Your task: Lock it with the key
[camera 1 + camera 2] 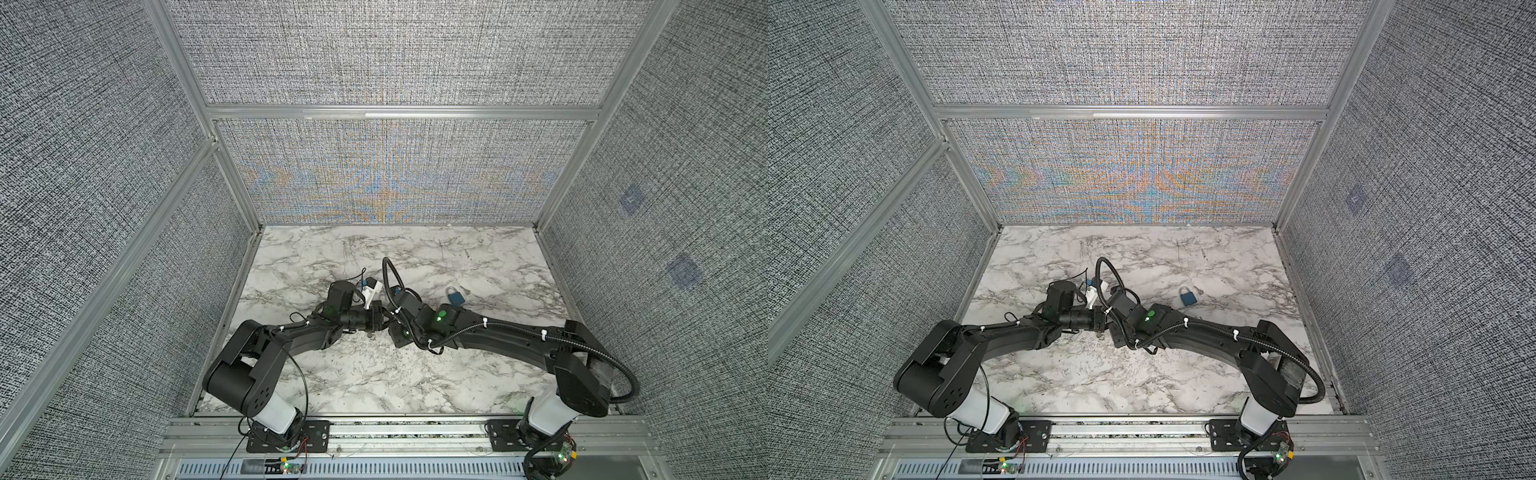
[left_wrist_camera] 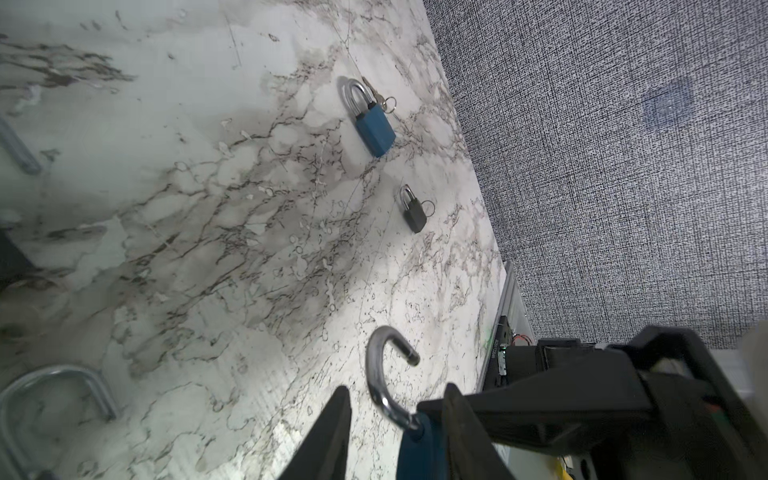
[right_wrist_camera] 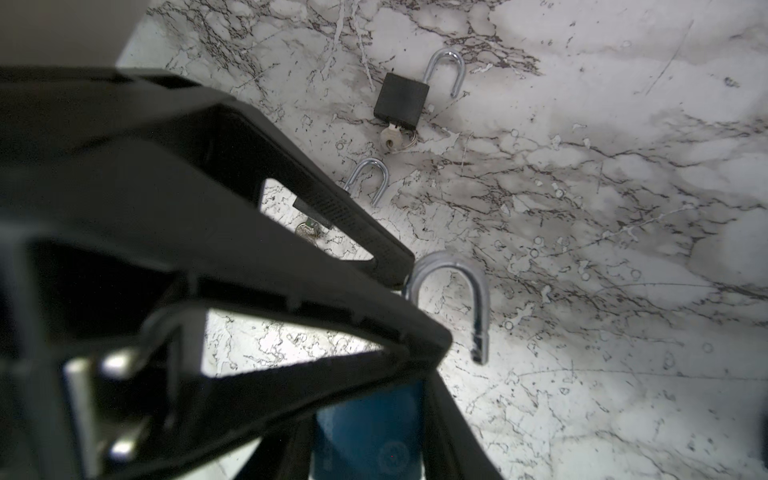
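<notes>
Two grippers: meet nose to nose, both at one blue padlock (image 2: 417, 455).
Right gripper (image 3: 370, 415): jaws clamped on the padlock's blue body.
Left gripper (image 2: 397, 390): jaws apart, straddling the body's top; one finger stands clear of it.
Shackle (image 3: 482, 316): swung open, jutting past both pairs of jaws.
Second blue padlock (image 1: 456, 297): on the marble table (image 1: 353, 374), well beyond the right jaws, shackle shut, keys (image 2: 384, 104) just beside it.
Black padlock (image 3: 401, 99): ahead of the right jaws, shackle open.
</notes>
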Robot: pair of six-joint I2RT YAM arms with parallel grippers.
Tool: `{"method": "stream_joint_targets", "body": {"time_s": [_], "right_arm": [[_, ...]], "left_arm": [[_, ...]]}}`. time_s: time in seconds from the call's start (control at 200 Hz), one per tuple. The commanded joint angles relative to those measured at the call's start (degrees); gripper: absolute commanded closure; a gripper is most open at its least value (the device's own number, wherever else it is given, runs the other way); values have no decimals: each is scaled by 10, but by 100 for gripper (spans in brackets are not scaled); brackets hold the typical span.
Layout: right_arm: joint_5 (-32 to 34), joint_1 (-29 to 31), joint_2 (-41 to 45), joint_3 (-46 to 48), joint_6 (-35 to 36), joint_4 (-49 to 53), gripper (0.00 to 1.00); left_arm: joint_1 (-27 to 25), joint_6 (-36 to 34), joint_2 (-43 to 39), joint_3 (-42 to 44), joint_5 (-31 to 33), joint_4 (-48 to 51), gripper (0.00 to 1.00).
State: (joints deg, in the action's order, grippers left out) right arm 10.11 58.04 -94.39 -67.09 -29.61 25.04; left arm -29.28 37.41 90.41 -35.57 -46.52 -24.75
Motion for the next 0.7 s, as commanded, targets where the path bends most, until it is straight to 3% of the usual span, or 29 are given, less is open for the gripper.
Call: {"method": "stream_joint_targets", "body": {"time_s": [0.0, 0.375, 0.52, 0.64, 0.695], "right_arm": [[4, 1, 3, -1, -5, 1, 73], [4, 5, 4, -8, -2, -2, 73], [5, 6, 5, -10, 0, -2, 73], [10, 6, 7, -11, 2, -2, 73], [12, 6, 7, -10, 3, -2, 74]], "left_arm": [[-3, 2, 8, -5, -9, -27, 64], [-8, 13, 35, -20, -13, -42, 72], [-10, 20, 47, -23, -22, -51, 83], [-11, 23, 55, -24, -25, -54, 100], [-11, 24, 59, -24, -25, -54, 100]]}}
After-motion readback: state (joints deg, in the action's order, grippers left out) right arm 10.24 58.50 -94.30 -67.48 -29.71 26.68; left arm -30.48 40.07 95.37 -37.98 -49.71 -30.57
